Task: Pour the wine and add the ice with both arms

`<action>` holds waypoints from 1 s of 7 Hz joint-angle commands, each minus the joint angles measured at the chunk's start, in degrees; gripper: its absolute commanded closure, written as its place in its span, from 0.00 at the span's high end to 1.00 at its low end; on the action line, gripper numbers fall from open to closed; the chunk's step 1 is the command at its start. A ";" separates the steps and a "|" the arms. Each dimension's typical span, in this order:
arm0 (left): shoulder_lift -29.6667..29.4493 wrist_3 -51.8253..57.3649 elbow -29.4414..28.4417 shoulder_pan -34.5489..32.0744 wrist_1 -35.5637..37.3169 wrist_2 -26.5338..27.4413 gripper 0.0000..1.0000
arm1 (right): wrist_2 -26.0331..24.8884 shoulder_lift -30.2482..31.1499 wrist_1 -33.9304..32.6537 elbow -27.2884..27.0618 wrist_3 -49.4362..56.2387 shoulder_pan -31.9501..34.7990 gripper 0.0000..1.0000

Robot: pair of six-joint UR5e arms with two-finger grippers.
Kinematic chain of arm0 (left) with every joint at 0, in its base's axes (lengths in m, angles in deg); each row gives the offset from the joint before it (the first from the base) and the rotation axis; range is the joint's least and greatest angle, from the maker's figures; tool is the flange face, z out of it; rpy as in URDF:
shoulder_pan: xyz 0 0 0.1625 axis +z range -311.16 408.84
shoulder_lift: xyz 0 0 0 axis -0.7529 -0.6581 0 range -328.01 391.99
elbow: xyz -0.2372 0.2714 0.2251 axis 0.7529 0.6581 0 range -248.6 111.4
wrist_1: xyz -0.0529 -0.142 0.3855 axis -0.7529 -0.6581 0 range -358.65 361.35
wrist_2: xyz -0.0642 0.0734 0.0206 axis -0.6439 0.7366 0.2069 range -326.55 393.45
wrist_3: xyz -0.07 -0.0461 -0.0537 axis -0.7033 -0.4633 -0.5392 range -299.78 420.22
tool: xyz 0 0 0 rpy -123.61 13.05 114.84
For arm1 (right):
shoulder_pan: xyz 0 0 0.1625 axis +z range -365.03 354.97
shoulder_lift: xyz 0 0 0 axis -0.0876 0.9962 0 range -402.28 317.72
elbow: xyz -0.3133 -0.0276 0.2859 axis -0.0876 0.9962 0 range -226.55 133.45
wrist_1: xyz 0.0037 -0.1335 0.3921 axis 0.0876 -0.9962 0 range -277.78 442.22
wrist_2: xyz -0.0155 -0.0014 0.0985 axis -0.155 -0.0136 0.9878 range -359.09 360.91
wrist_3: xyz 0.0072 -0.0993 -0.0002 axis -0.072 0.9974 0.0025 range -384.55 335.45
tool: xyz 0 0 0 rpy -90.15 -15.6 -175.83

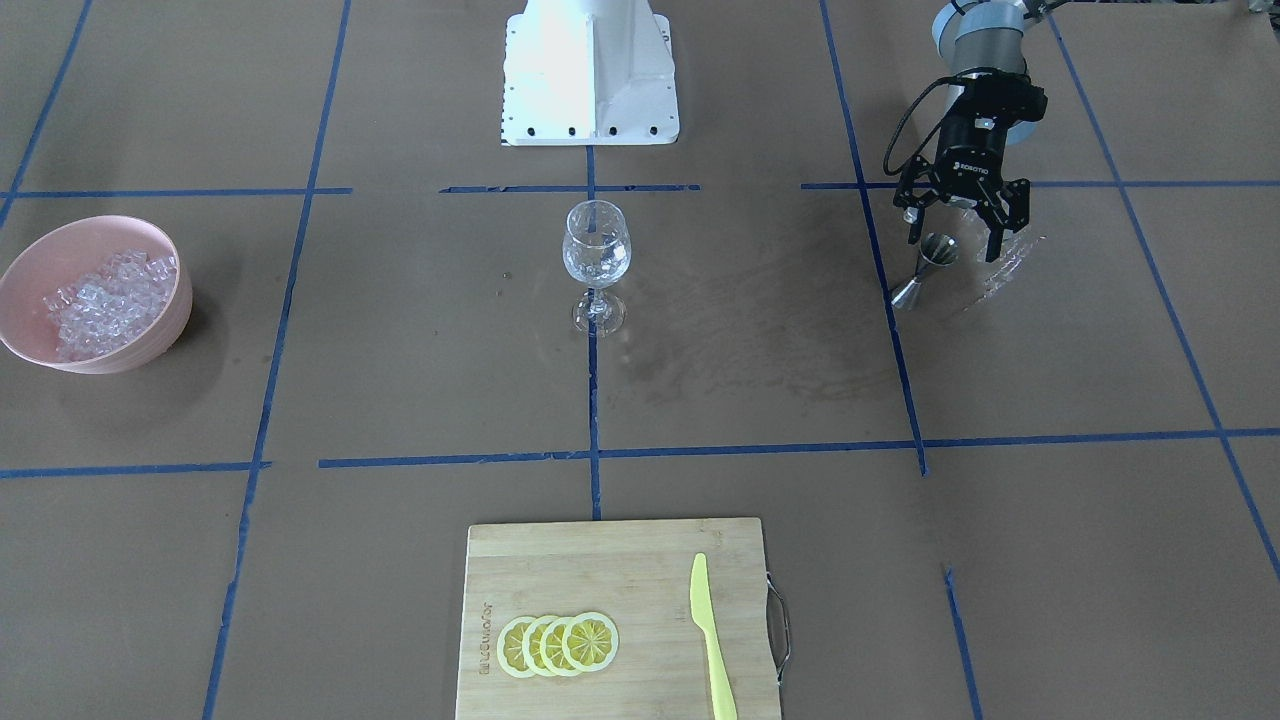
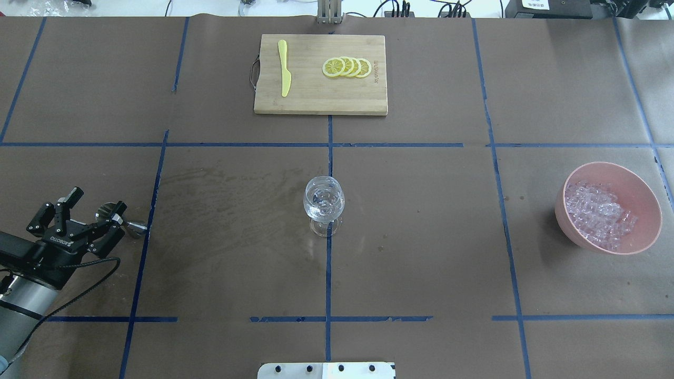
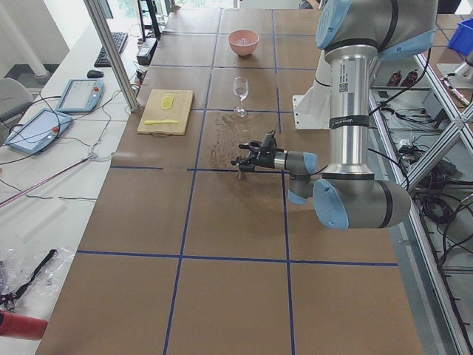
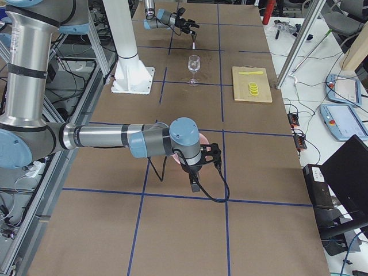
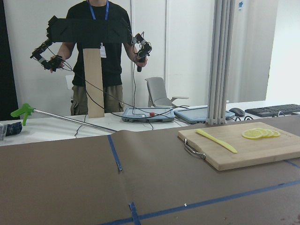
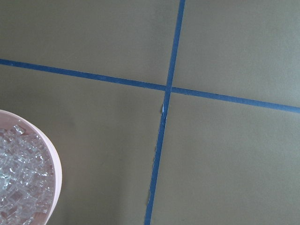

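A clear stemmed wine glass [image 1: 597, 250] stands at the table's middle, also in the overhead view [image 2: 324, 202]; something clear sits in its bowl. The ice [image 1: 105, 300] is heaped in a pink bowl [image 2: 640, 184], and shows in the right wrist view [image 6: 18, 187]. My left gripper [image 1: 957, 232] is open, low over the table, with a small metal jigger [image 1: 925, 265] standing near its fingers; it also shows from overhead [image 2: 99, 201]. My right gripper [image 4: 195, 177] hangs over the bowl in the exterior right view only; it is open.
A wooden cutting board [image 2: 316, 100] lies at the far side with lemon slices [image 2: 347, 67] and a yellow knife [image 2: 284, 68]. The white base block [image 1: 590, 70] is on the robot's side. Blue tape lines cross the brown table.
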 commanded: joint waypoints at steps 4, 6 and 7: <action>-0.17 8.31 0.24 -32.45 8.12 -41.95 1.00 | 0.00 -0.18 0.00 0.00 0.09 0.00 1.00; -4.73 8.84 1.46 -47.77 25.74 -57.57 1.00 | 0.00 -0.18 0.00 0.09 0.09 0.00 1.00; -5.88 11.89 2.78 -52.87 34.19 -64.76 1.00 | 0.00 -0.18 0.00 0.17 0.26 0.00 1.00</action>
